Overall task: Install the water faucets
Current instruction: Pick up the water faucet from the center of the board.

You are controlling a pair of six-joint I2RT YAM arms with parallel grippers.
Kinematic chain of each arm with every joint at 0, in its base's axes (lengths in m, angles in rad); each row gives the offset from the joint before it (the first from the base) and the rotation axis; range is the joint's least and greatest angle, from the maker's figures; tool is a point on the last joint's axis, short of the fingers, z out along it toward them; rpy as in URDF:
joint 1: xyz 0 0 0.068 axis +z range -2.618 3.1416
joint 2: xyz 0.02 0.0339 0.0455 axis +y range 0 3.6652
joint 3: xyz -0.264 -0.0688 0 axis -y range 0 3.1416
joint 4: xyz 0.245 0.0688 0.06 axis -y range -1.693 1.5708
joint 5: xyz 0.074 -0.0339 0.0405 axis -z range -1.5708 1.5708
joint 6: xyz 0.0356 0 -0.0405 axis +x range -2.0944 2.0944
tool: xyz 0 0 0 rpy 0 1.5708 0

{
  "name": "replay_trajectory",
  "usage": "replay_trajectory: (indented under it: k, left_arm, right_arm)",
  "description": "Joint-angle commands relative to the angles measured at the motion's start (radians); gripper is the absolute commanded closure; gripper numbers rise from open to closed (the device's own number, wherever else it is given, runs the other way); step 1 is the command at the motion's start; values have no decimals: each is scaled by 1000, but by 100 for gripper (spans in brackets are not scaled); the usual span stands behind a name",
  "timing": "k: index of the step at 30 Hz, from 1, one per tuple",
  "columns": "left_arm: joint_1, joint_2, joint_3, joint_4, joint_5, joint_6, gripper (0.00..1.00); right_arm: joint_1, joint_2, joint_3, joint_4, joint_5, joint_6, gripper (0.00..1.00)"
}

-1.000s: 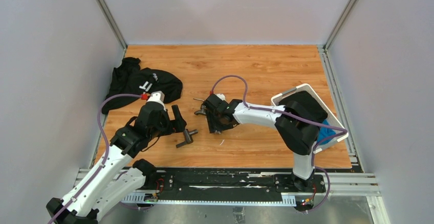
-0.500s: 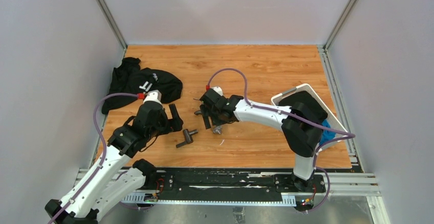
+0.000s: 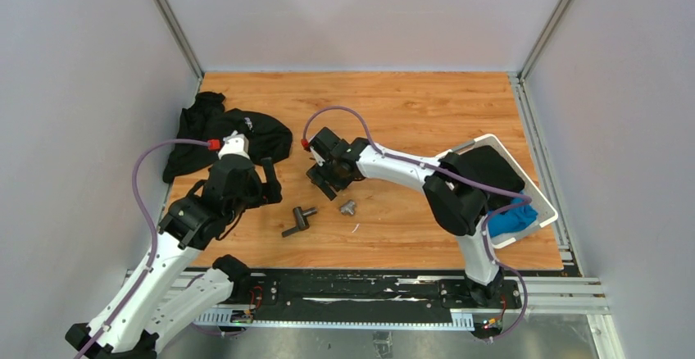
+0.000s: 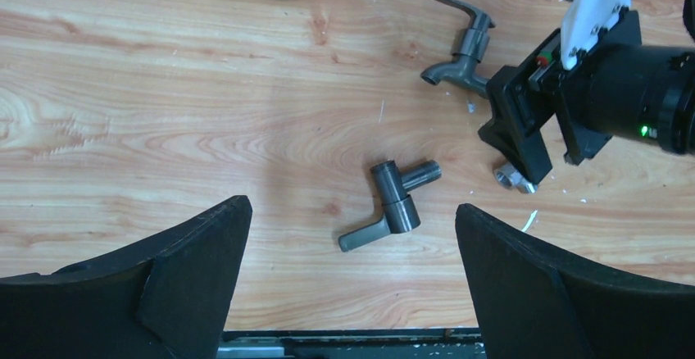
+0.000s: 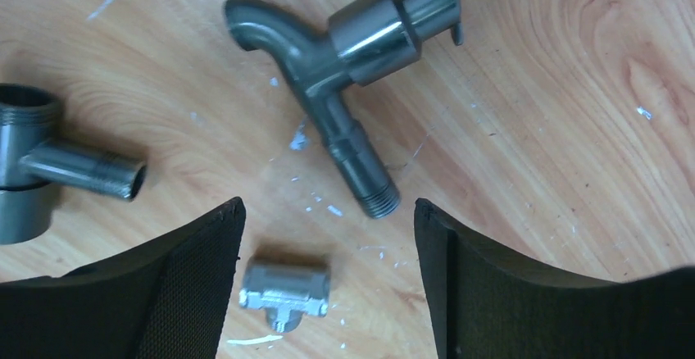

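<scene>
Water faucets: three loose metal pieces, all flat on the wood-grain tabletop (image 3: 426, 105), none gripped.

Landmark: dark-grey T-shaped faucet body (image 4: 395, 203) with short pipe stubs and a straight handle.

Dark-grey lever-handled tap (image 5: 352, 56), with curved spout and threaded stub: just beyond and right of the T-shaped faucet body, not touching it.

Small silvery tee fitting (image 5: 285, 288): right of the T-shaped faucet body, on the near side of the lever-handled tap, touching neither.

Pincers:
- left gripper (image 4: 351, 211): released, black fingers spread wide, nothing between them. Sits left of and slightly beyond the T-shaped faucet body, clear of it.
- right gripper (image 5: 328, 211): released, fingers apart and empty. Sits over the lever-handled tap, beyond-right of the T-shaped faucet body. Threaded stub points into the gap between the fingers. Contact with the tabletop: cannot tell.

Crumpled black cloth garment (image 3: 221, 134): well beyond-left of the T-shaped faucet body.

White plastic basket (image 3: 537, 193), holding black and blue cloth: well to its right.
</scene>
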Motion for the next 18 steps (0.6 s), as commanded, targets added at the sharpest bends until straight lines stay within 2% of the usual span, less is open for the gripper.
replay_trajectory:
  k: [1,4,9,12,14,18]
  left_arm:
    - [-2,12,7,-30,-13,2,0]
    - [-2,10,-2,-26,-1,-8,0]
    - [-2,14,-12,-14,10,-27,0]
    - [-1,28,-7,-5,30,-33,0]
    - [-2,38,-5,10,49,-37,0]
    - [-2,63,0,31,57,-35,0]
  right_arm:
    - [-49,54,52,-40,-43,-95,28]
    - [-65,86,69,-40,-88,-95,37]
    - [-68,114,76,-41,-128,-96,62]
    - [-68,102,60,-42,-138,-96,80]
    - [-68,84,37,-42,-117,-95,98]
    - [-82,10,-23,-35,-70,-60,100]
